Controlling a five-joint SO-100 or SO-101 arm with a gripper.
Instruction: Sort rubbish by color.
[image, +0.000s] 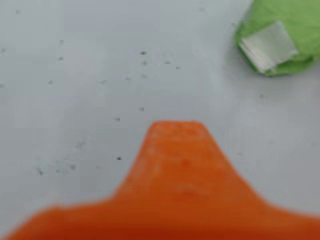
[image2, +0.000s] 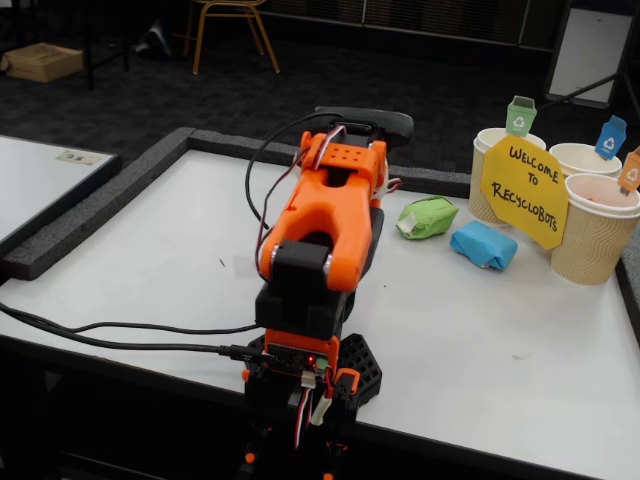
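Arm (image2: 325, 215) sits folded; claw state I cannot tell. Reach past it to green lump (image2: 427, 217), beside blue lump (image2: 483, 245).

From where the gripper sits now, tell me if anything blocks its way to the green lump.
Nothing visible does. In the wrist view only bare white table lies between the orange gripper and the green lump at upper right. The blue lump lies beyond it in the fixed view.
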